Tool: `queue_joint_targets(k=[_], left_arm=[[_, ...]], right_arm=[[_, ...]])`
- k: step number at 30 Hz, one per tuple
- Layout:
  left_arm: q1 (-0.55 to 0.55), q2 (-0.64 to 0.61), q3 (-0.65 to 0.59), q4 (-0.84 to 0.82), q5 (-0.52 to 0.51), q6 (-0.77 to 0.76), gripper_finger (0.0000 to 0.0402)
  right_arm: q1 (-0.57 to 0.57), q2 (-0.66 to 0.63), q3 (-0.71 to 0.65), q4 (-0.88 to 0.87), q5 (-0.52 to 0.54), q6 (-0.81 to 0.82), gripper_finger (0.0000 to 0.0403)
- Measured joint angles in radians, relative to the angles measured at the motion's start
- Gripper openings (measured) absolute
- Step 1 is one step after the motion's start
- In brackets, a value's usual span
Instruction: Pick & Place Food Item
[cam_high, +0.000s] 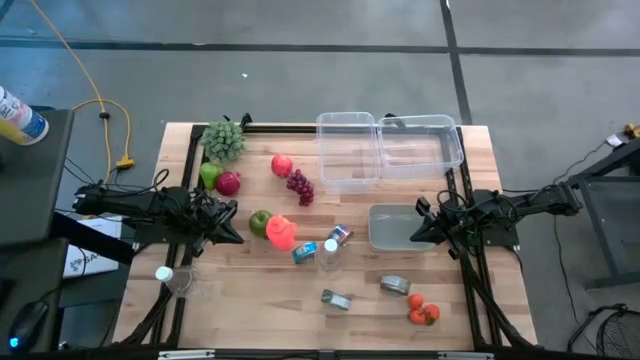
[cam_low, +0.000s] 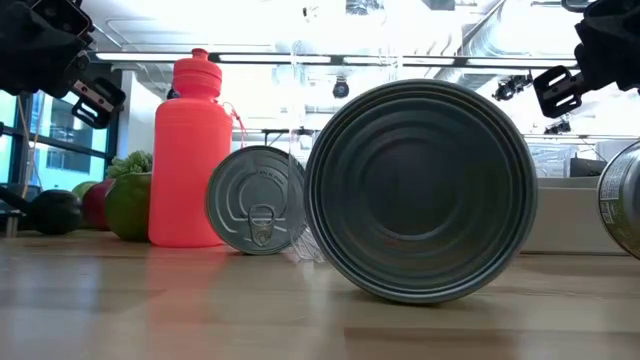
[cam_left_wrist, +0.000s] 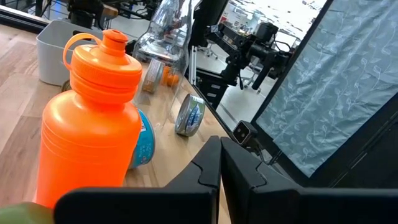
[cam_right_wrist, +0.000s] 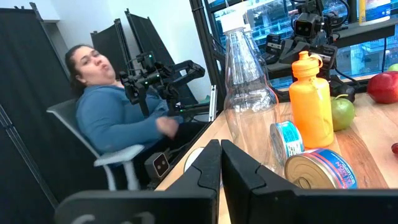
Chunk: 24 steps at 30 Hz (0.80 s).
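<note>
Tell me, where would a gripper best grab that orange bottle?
Probably around the straight body of the orange bottle, below the cap, coming in level from the left gripper's side. It stands upright, and its round body looks narrower than the open reach of the fingers. The green apple sits close beside it, so approach carefully.

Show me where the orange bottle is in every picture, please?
High view: the orange bottle lies mid-table, beside the green apple.
Low view: it stands at the left, behind the small can.
Left wrist view: large and close, at the left.
Right wrist view: at the right, in front of the green apple.
Shared landmark: the clear plastic bottle, next to it.
</note>
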<state>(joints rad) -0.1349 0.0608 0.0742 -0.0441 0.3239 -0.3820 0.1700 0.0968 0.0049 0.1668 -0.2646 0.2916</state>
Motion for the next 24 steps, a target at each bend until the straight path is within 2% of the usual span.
queue_joint_targets(k=[24], left_arm=[[0.000, 0.000, 0.000, 0.000, -0.009, 0.015, 0.0001]], right_arm=[[0.000, 0.000, 0.000, 0.000, 0.000, 0.000, 0.0001]])
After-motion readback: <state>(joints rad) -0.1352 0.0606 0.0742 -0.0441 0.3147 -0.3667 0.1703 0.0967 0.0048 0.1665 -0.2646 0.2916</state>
